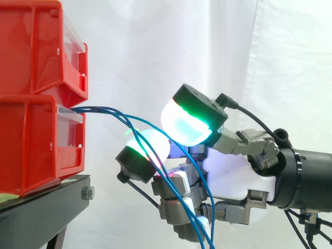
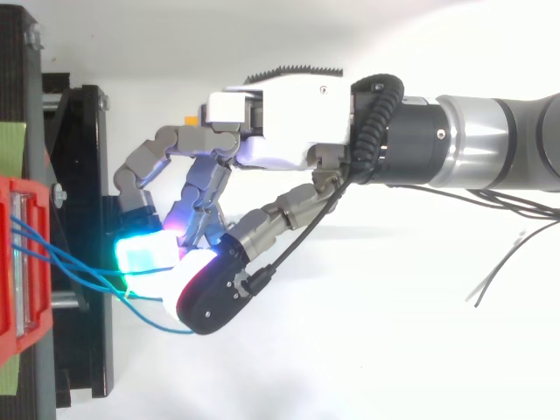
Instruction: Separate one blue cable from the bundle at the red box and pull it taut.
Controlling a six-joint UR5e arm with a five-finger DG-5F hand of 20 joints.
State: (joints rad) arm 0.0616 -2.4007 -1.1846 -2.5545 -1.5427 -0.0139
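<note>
hand [image 1: 233, 176] curled round three blue cables [image 1: 98, 109] | two red bins [image 1: 31, 52] stacked

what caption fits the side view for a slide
Hand pinches blue cables trailing from the lower red bin.

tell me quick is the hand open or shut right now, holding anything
Hand: closed, fingers curled round the blue cables that run out of the red box.

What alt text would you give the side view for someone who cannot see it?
The hand at right curls its glowing fingertips round blue cables that run slack from the stacked red bins at left and hang down past its palm.
</note>
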